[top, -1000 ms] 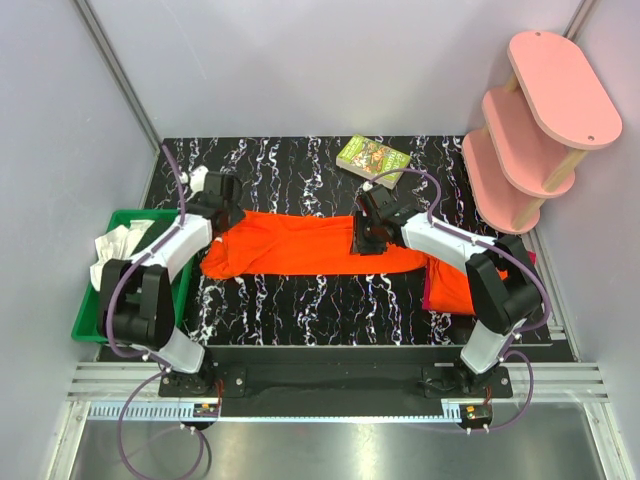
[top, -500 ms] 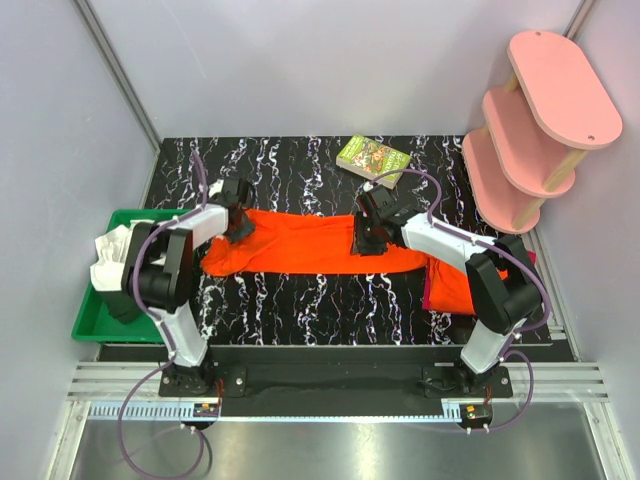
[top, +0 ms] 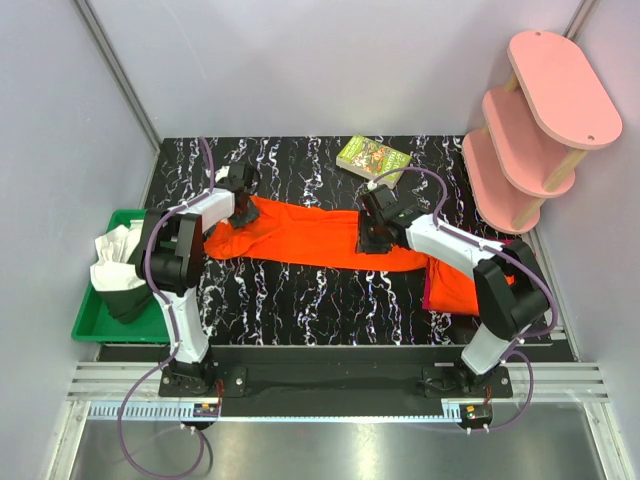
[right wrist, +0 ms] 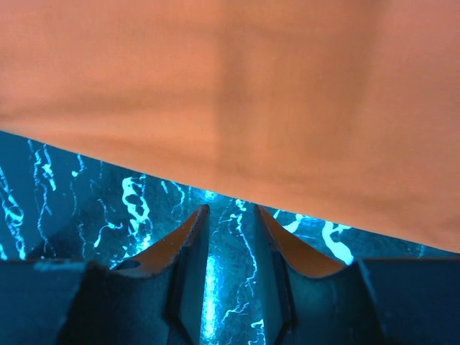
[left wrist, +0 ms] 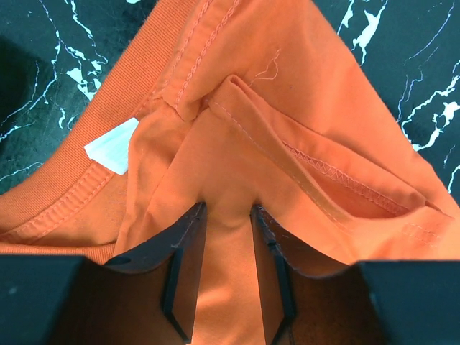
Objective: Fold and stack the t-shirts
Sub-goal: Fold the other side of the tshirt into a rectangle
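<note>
Orange shirt (top: 310, 245) lies stretched across the table (top: 300, 300), limp and light, so I expect it to sag and bunch wherever I drag it. Left gripper (left wrist: 226, 208) is parted over a fold just beside the collar (left wrist: 72, 154); the stitched seams there should give bite. Right gripper (right wrist: 230, 208) is slightly parted and empty at the shirt's edge, and that's where I'd take hold.

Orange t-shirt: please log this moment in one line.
orange t-shirt: stretched out | left pincer: part open at it | right pincer: at edge, grip unclear
</note>
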Robot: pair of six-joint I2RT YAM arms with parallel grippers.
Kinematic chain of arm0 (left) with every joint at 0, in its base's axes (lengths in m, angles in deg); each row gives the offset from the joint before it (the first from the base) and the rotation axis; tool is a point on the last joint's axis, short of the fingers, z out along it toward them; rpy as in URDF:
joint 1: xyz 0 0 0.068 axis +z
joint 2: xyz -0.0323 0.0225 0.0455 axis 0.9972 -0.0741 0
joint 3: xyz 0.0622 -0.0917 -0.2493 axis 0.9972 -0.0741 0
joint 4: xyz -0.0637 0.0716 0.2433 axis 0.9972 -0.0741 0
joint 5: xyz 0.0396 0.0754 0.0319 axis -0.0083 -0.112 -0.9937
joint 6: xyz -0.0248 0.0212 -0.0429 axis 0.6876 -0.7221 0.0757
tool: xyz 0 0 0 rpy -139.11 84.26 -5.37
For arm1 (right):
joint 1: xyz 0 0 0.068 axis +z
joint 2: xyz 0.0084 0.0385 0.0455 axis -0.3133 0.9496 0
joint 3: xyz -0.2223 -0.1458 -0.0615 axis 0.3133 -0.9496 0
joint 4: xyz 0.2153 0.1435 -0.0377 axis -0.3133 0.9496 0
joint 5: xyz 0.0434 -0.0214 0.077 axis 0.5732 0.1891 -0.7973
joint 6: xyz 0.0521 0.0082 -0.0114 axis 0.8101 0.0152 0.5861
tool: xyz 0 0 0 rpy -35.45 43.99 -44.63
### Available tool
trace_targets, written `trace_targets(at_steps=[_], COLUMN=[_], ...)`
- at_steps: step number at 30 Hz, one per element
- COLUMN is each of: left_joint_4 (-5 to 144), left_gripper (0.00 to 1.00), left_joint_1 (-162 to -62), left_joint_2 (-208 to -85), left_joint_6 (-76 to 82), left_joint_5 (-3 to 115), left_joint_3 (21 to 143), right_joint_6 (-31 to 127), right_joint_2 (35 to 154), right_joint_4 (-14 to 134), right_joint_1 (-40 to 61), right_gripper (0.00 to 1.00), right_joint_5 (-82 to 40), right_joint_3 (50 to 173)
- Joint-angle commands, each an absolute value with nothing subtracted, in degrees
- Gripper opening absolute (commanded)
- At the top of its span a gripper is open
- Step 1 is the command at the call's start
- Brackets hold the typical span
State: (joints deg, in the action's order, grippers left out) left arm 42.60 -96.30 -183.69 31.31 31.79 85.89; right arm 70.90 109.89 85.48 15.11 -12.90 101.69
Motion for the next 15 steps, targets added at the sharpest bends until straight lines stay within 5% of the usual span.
trace_targets(at_steps=[1,10,15], left_joint_4=[41.86,44.5,43.98], left_gripper=[0.39,0.47,0.47], left_joint_1=[-95.94,-96.12,-96.39], left_joint_2=[-180.84,-170.2,-175.72], left_joint_6=[29.69,28.9,26.18], left_joint_5=[31.06,33.25,33.43], left_joint_3=[87.32,83.28,86.78], right_joint_6=[70.19,70.54,70.27], right_joint_2=[107.07,106.55,106.02], right_joint_4=[86.64,88.05,88.48], right_joint_1=[14.7,12.15,12.15], right_gripper=[0.39,0.41,0.4], right_joint_5=[-7.19,-3.92,-2.87], right_joint_3=[103.76,105.78,105.61])
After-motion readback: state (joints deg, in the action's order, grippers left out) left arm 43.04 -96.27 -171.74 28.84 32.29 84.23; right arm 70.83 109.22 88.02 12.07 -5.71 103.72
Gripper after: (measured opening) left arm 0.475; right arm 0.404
